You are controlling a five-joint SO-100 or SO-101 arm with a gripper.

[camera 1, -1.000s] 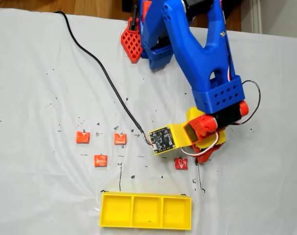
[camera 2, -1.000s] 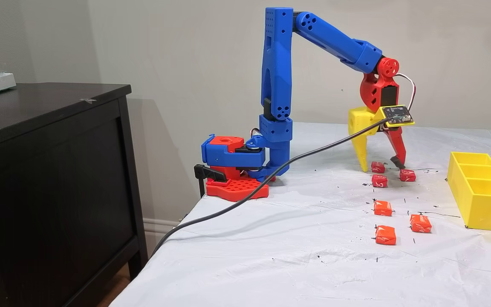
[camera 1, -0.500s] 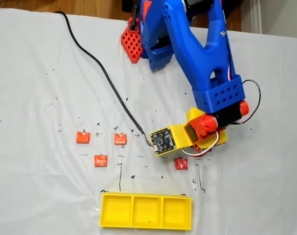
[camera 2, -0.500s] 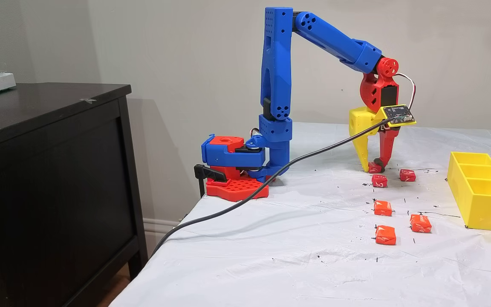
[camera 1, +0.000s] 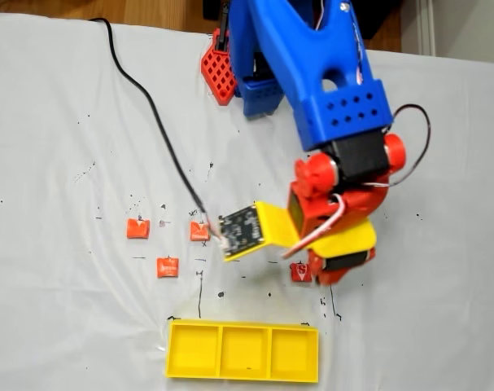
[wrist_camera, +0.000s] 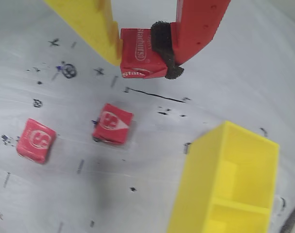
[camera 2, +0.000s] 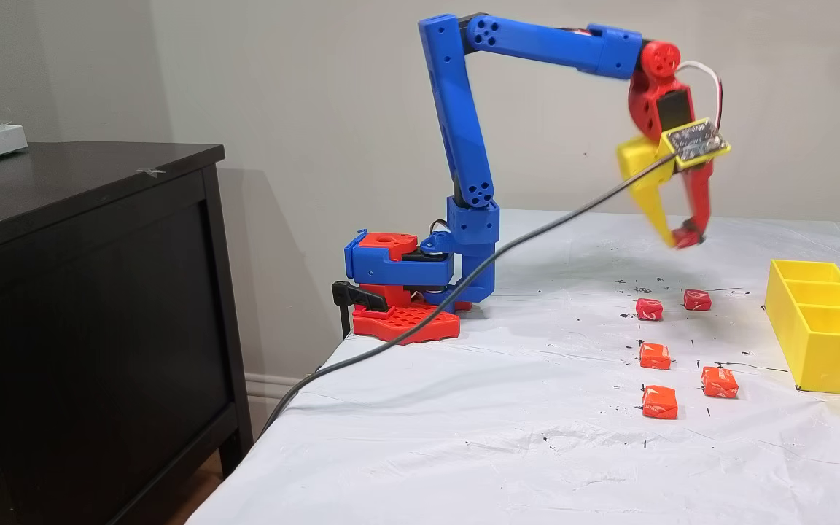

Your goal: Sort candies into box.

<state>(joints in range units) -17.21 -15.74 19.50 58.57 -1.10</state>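
Note:
My gripper is shut on a red candy with white print, pinched between the yellow finger and the red padded finger. In a fixed view the gripper hangs well above the table, a little back from the yellow three-compartment box. Two more red candies lie on the cloth below it, also seen in the wrist view. Three orange candies lie farther left in a fixed view from above. All the box's compartments are bare.
A black cable runs across the white cloth to the circuit board on the wrist. The arm's red and blue base is clamped at the table's far edge. A dark cabinet stands beside the table.
The gripper shut on a red candy on the table, then rose high with it and swung toward the box. The other candies have not moved.

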